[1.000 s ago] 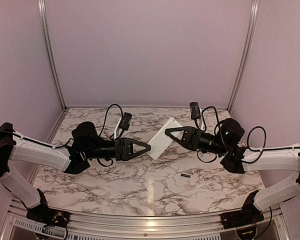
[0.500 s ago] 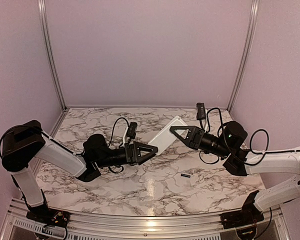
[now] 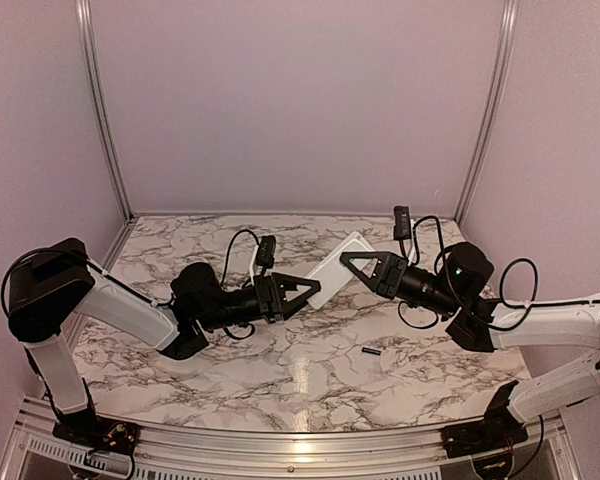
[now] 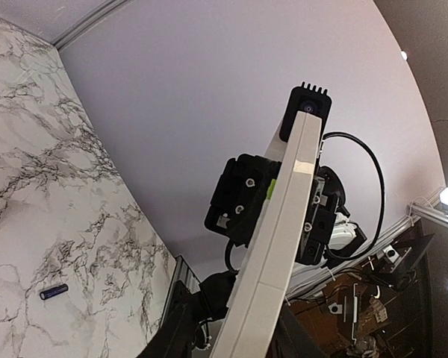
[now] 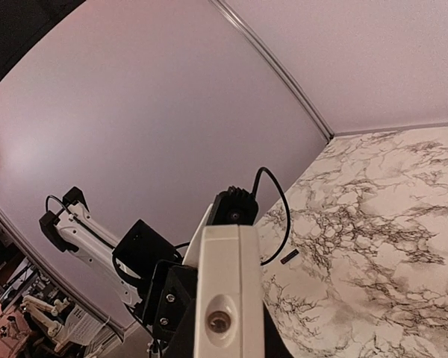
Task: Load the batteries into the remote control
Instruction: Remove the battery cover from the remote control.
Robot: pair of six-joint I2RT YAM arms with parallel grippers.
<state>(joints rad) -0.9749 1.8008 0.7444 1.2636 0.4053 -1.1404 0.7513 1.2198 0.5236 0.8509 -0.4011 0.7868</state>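
The remote control, slim and white, hangs tilted above the marble table, seen edge-on in the left wrist view and end-on in the right wrist view. My right gripper is shut on its upper right end. My left gripper straddles its lower left end, open, with a gap showing beside one finger. One battery, a small black cylinder, lies on the table below the right arm, also visible as a battery and a battery in the wrist views.
Pale purple walls close in the marble table at the back and both sides, with metal posts in the corners. A metal rail runs along the near edge. Loose cables hang from both wrists.
The left arm has swung in toward the remote, its jaws now around the lower end and narrower than before. The right arm moved the remote slightly sideways, then held still.
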